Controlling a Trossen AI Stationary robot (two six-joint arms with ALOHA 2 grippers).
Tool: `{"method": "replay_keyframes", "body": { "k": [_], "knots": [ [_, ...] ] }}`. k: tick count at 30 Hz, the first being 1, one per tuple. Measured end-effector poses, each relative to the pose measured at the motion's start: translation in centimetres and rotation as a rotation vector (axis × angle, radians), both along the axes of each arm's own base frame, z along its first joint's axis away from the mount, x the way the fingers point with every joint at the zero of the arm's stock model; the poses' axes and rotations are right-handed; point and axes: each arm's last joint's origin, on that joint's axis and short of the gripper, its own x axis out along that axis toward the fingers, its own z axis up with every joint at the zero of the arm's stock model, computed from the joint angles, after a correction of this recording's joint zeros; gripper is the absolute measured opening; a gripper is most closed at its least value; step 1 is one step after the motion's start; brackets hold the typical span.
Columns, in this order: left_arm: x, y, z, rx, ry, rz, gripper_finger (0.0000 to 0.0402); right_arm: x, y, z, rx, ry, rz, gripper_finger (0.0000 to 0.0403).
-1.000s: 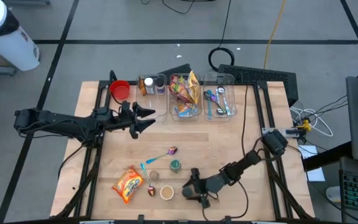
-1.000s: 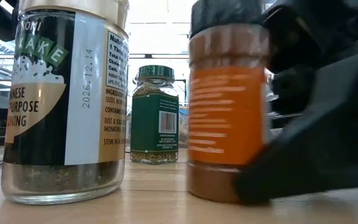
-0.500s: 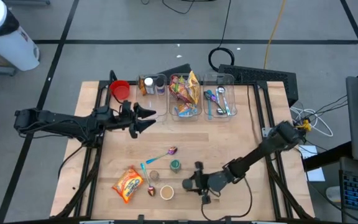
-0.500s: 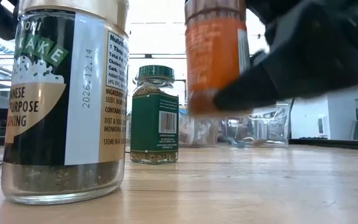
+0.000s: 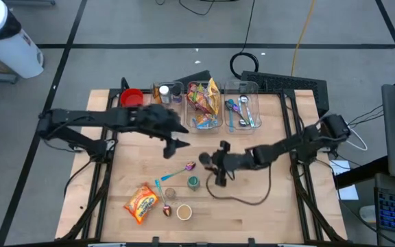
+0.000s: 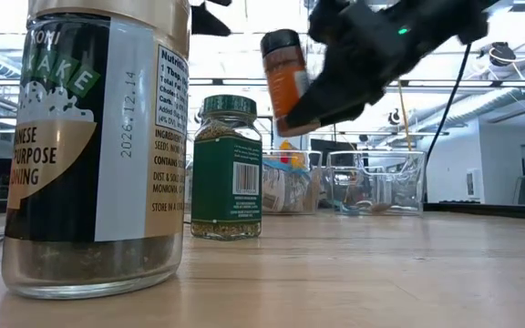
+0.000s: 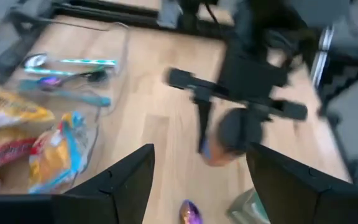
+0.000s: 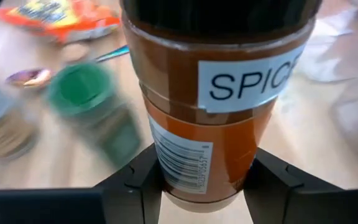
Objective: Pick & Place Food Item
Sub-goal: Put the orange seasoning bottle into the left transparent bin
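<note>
Right claw (image 5: 212,160) is clamped on the orange spice jar (image 8: 219,106), lifted clear of the tabletop (image 5: 273,219) near frame centre in the high view. In the low view the jar (image 6: 285,77) hangs tilted in the air, above and right of the green-lidded jar (image 6: 227,169). Grip sits low on the body, near the base, label facing the wrist camera.

Left claw (image 5: 179,145) has its fingers apart and holds nothing, sitting just upper left of the right claw and pointed at it. Its wrist view looks straight at the carried jar (image 7: 229,134).

My read: handover phase, the right claw bringing the jar to the left claw; the left clear bin at top centre already has jars in it.

To do it well:
- keep squeeze steady, low grip on a tall jar invites pivoting
- level the jar before handing it over
- watch the left arm, the two are close
- release only once the left claw has hold of the jar
</note>
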Motion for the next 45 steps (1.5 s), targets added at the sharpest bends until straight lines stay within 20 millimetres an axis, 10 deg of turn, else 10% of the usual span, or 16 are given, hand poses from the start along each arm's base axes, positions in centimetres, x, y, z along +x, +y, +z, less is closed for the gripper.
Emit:
{"method": "replay_keyframes", "body": {
  "k": [16,35,45],
  "knots": [
    [5.7,-1.1,-3.0,0.113,0.182,-0.117,0.0257,1.1,-4.5,0.4,-0.064,-0.05,-0.075,0.0157],
    [6.5,-0.7,-3.4,0.211,0.166,-0.06,0.026,1.2,-4.5,0.8,-0.059,-0.077,-0.082,0.0157],
    [7.1,-0.3,-4.0,0.169,0.166,0.009,0.0336,1.2,-4.5,0.7,-0.063,-0.071,-0.08,0.0161]
  ]
}}
